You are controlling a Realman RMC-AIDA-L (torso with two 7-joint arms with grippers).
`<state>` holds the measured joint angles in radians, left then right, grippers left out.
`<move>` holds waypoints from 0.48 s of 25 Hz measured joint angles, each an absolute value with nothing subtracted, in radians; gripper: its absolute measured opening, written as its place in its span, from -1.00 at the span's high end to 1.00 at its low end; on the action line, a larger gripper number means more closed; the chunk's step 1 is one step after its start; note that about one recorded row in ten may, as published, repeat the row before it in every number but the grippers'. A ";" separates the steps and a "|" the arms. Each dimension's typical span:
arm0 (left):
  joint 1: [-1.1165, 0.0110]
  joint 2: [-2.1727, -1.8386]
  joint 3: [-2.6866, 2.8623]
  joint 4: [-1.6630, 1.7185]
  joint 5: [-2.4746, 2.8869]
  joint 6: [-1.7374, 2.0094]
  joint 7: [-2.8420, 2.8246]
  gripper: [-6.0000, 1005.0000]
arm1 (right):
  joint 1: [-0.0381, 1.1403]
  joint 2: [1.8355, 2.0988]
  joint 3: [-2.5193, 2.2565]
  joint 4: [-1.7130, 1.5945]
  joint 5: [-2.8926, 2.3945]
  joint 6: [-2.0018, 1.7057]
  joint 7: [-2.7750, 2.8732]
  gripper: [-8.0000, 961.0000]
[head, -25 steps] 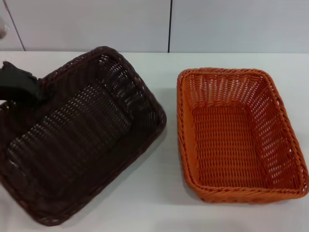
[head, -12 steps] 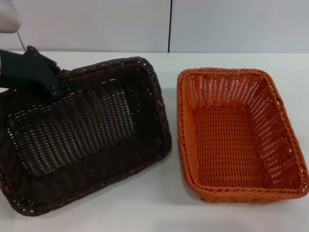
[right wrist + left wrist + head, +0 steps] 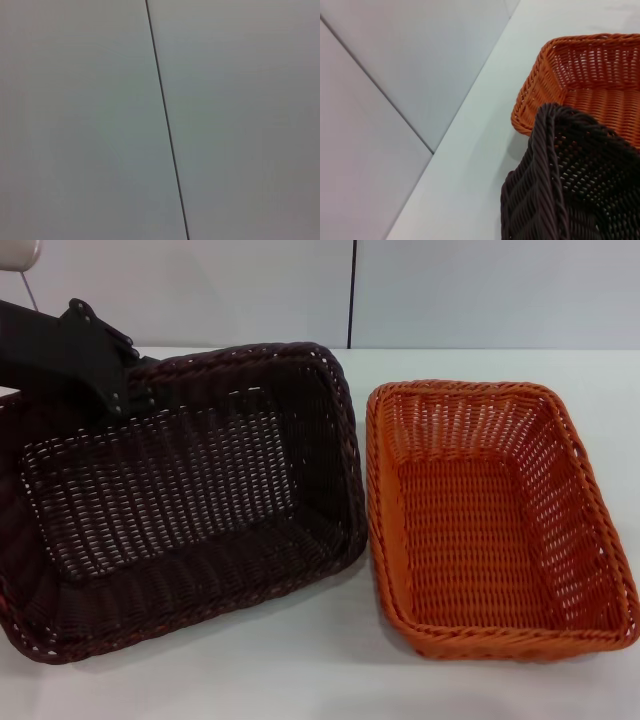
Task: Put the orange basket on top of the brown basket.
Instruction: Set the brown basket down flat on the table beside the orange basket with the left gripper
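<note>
The brown basket (image 3: pixel 180 490) is on the left of the white table, tilted, with its right rim close beside the orange basket (image 3: pixel 490 520). My left gripper (image 3: pixel 130 392) is shut on the brown basket's far rim at its back left and holds that side raised. The orange basket rests flat and empty on the right. In the left wrist view the brown basket's rim (image 3: pixel 555 165) stands in front of a corner of the orange basket (image 3: pixel 590 75). My right gripper is out of view; its wrist view shows only a wall.
The white table (image 3: pixel 330 670) runs to a pale panelled wall (image 3: pixel 450 290) behind the baskets, with a dark vertical seam. Bare table shows in front of both baskets and in the narrow gap between them.
My left gripper has moved right and farther back with the brown basket. The basket has swung round and shifted right, and its right rim now lies close to the orange basket.
</note>
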<state>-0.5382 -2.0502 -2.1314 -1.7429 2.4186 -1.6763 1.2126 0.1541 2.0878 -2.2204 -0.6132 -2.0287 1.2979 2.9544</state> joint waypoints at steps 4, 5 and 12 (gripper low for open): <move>-0.555 -2.047 -2.134 -1.706 2.418 -1.689 1.239 0.55 | 0.154 2.088 -2.221 -0.612 -2.028 1.298 2.954 -0.61; -0.560 -2.047 -2.134 -1.693 2.418 -1.691 1.249 0.55 | 0.154 2.088 -2.221 -0.612 -2.028 1.298 2.954 -0.61; -0.637 -2.043 -2.138 -1.530 2.418 -1.665 1.319 0.53 | 0.161 2.087 -2.221 -0.611 -2.028 1.298 2.954 -0.61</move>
